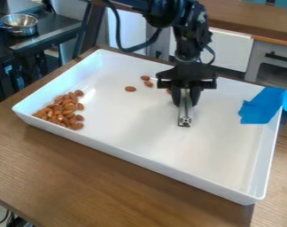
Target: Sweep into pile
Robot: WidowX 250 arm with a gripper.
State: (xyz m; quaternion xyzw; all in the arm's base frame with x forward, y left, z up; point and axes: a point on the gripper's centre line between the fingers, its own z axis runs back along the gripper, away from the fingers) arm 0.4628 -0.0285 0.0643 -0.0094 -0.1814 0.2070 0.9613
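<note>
Brown oval stray almonds (130, 88) risked slipping past narrow silver metal tool (185, 111), clamped in black jaws, if sweep went crooked.

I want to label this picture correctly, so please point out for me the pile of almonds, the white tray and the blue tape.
Pile of almonds (69, 107): camera view, its middle.
White tray (140, 161): camera view, near wall.
Blue tape (259, 108): camera view, flat middle part.

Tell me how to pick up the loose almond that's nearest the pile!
Around its middle, probably, coming from above. The almond lies flat on the tray, its long way running left to right in the view, so the jaws could squeeze its two long sides.
</note>
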